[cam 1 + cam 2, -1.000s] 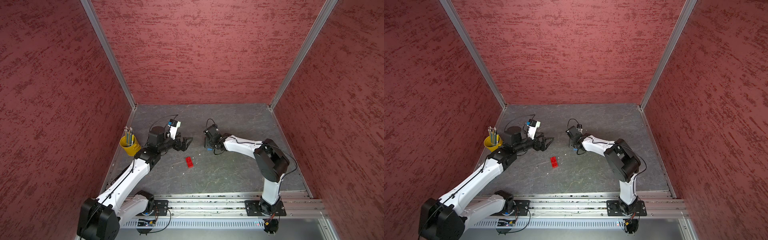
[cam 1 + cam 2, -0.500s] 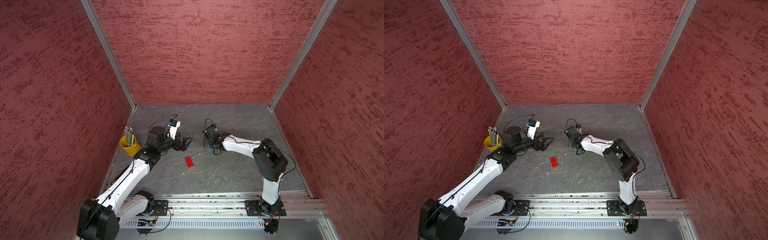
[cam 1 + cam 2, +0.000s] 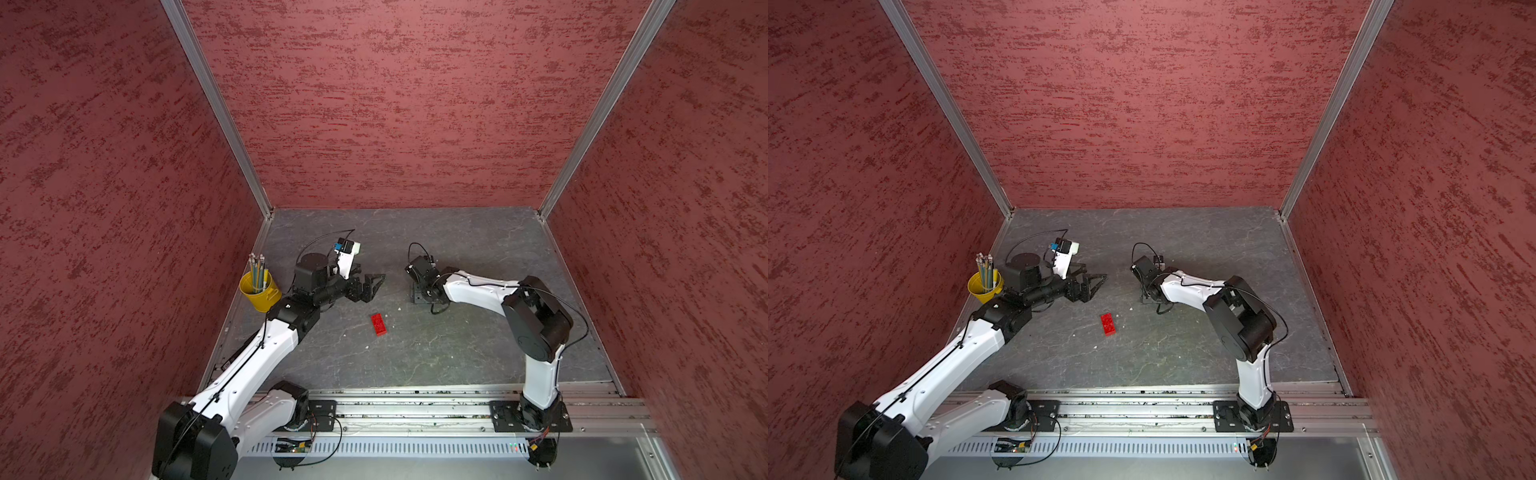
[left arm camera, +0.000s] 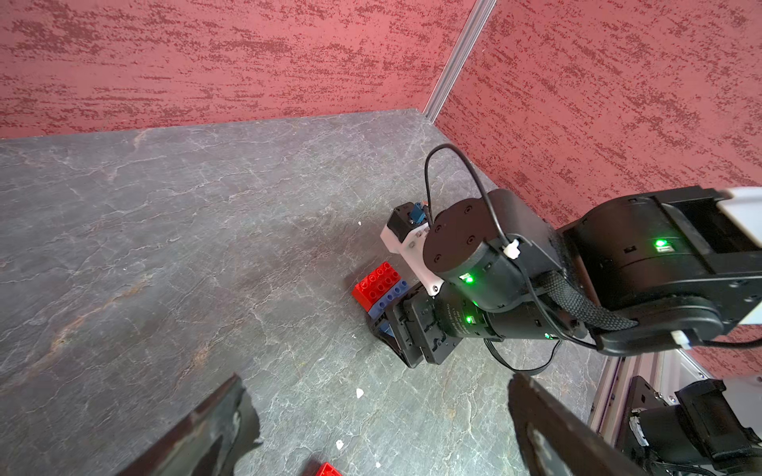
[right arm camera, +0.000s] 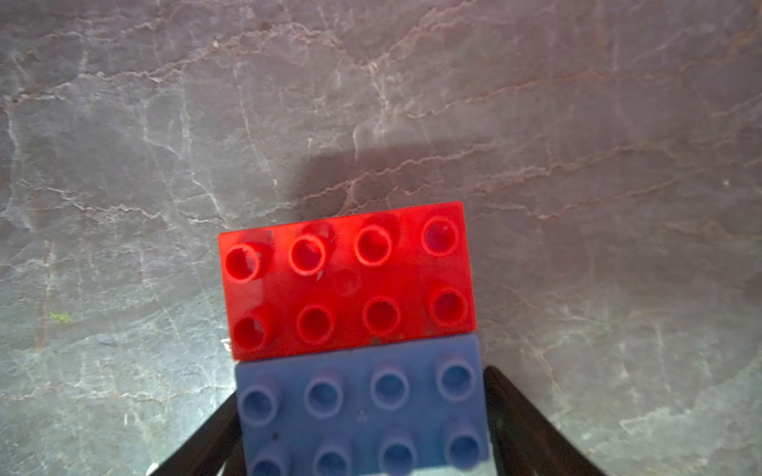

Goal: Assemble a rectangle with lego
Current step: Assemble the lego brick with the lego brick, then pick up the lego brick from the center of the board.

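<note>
Left claw [image 3: 376,287] gaped wide and empty, hovering at twelve o'clock from a loose red brick [image 3: 378,324] on the grey bench [image 3: 457,353], right claw [image 5: 363,388] sat low at two o'clock, fingers [image 5: 507,395] flanking the blue part of the red-and-blue block [image 5: 346,280], grip or gap unclear.

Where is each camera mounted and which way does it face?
Top views: high at the front, looking down; both arms, left gripper, loose red brick.
Left wrist: faces the right gripper at the red-blue block; own open fingers frame it.
Right wrist: looks down on the block; own fingers flank it.
Shared: both wrist views show the block.
</note>
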Tool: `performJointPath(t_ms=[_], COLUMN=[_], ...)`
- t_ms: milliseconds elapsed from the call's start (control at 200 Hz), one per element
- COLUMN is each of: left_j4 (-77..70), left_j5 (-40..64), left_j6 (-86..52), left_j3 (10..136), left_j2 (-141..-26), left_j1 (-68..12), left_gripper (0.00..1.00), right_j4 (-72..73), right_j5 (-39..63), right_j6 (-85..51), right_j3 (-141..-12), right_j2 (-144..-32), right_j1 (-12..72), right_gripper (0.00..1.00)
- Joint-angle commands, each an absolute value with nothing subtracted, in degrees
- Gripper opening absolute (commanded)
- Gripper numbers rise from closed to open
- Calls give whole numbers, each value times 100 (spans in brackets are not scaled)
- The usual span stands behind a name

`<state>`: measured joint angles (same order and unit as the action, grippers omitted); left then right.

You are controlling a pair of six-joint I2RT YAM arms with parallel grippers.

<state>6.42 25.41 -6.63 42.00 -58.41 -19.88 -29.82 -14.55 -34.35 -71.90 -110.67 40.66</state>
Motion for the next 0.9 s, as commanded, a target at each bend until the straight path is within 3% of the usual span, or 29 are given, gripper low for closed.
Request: performJointPath(t_ms=[0, 125, 276, 456, 506, 706, 897], left_j4=[639, 649, 940, 1488, 1598, 2966, 4377], left_j5=[2505, 2346, 1448, 1887, 2011, 917, 509], left_j6=[-571, -655, -1269, -1440, -1481, -197, 1746], left_j3=[4128, 4122, 4233, 4699, 4747, 5107, 5848], left_j2=[-5762, -5774, -5878, -6236, -6246, -6200, -7099], left_j1=[-1960, -1958, -1951, -1942, -2016, -3518, -4706], left_gripper=[100, 100, 100, 100, 95, 100, 100], right_j4=[-2925, -2836, -2795, -2673, -2640, -2298, -1617], right_j5=[-1478, -1463, -1618, -1604, -1565, -840, -46], right_j6=[-3305, -3137, -2887, -2720, -2709, -2641, -2687], right_j3=[-7137, -7138, -7154, -6983, -6888, -6119, -5216], right_j2=[-10812, -10543, -10013, -9238, -8999, -8035, -7496], right_j1=[4061, 4061, 4047, 3787, 3669, 2946, 2400], right_gripper=[82, 85, 91, 91, 91, 89, 87])
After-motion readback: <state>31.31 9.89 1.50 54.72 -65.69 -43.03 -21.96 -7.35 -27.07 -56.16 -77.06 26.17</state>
